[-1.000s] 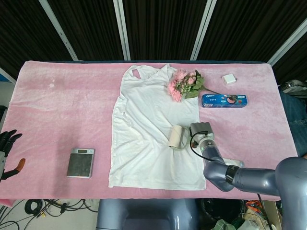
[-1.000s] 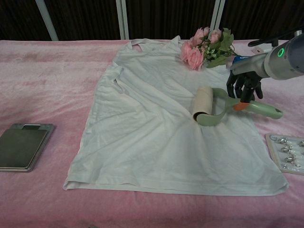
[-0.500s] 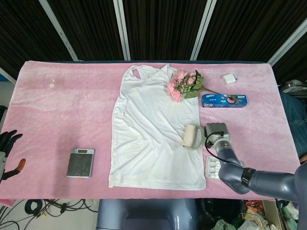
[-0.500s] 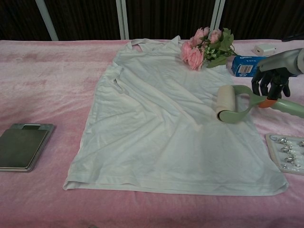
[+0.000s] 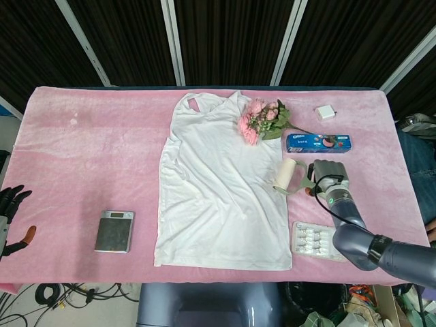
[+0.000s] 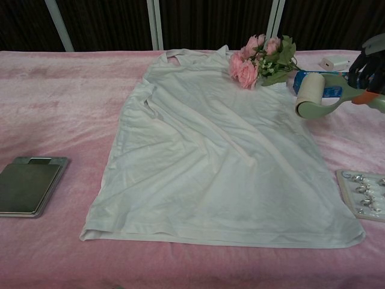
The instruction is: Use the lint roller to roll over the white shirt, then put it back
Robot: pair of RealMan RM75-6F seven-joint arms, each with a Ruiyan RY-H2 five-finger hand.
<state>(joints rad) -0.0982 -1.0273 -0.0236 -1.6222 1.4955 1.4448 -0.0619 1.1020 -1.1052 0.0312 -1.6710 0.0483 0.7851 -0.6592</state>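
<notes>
Head view: the right hand grips the handle of the lint roller, which has moved right since 0.5 s ago; its roll now sits at the right edge of the white shirt instead of on the cloth. The blister pack lies uncovered on the pink surface. The left hand stays at the far left edge, fingers apart, holding nothing.

Chest view: the lint roller is lifted off the white shirt, in front of the blue box near the flowers. The right hand holds its handle at the frame edge. The scale is unmoved.
</notes>
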